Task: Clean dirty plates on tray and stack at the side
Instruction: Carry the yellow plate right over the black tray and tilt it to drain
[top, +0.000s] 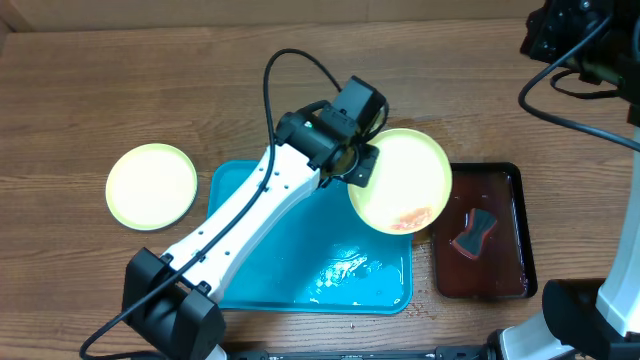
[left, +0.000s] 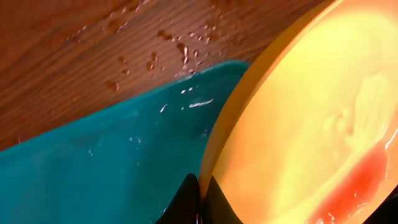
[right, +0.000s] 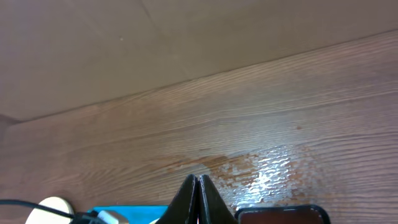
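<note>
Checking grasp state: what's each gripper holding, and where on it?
Left gripper pinches the sauce-smeared yellow plate by its rim. Right gripper is shut on nothing.

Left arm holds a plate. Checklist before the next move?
1. Left jaws clamped on rim of the pale yellow round plastic plate: ok.
2. That plate clean: not ok, red sauce smear on it.
3. Second pale yellow round plate set left of the turquoise rectangular plastic tray: ok.
4. Right jaws holding a cleaning tool: not ok, shut, empty.
5. Third plate located: cannot tell, not in view.
</note>
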